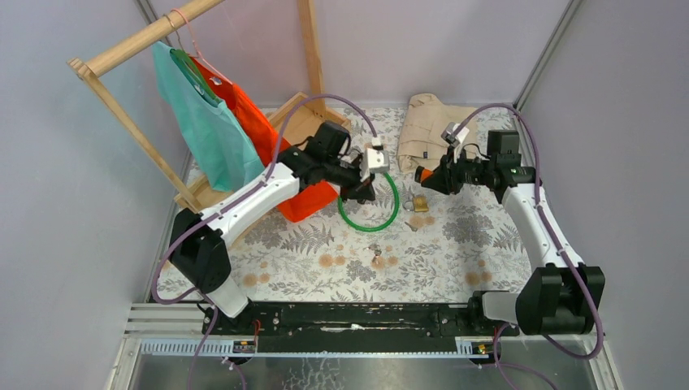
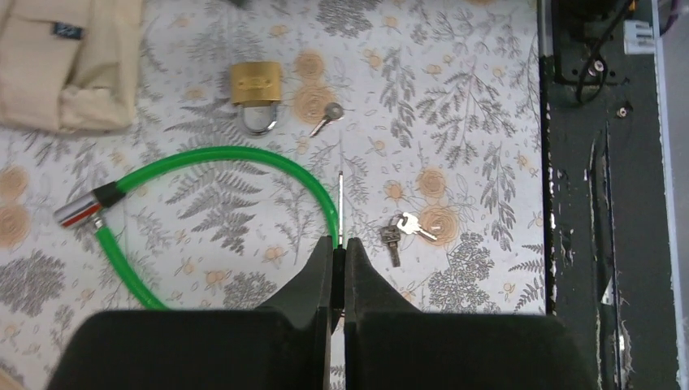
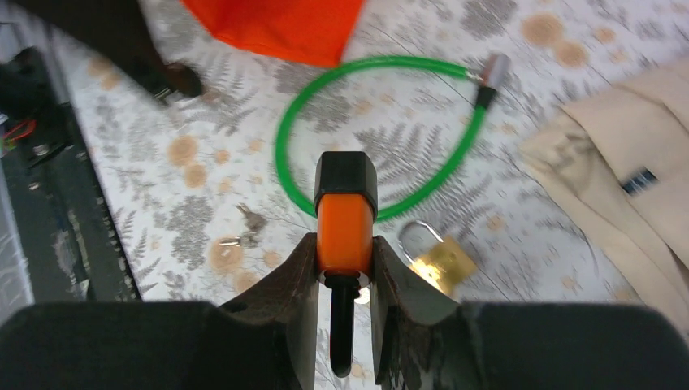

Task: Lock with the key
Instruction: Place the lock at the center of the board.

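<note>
The orange padlock (image 3: 345, 223) is off the table, pinched by its body between the right gripper's (image 3: 344, 248) fingers, which are closed narrowly on it, its black end pointing toward nine o'clock in the overhead view. At that side, a little apart from it, the left gripper (image 2: 340, 244) has its fingers pressed together on a thin metal blade, which I take to be the key (image 2: 341, 203) seen edge-on. So the step in hand looks like bringing key to lock in mid-air; the key is not yet in. Next the left arm must line the blade up with the keyway, which I cannot see from here, slide it in straight, then turn it while the right holds firm. Below, on the fern-print cloth, a brass padlock (image 2: 255, 85) lies at six o'clock of the orange one, a loose key (image 2: 327, 116) just beside it, and a green cable lock (image 2: 244, 154) curls at eight o'clock.
</note>
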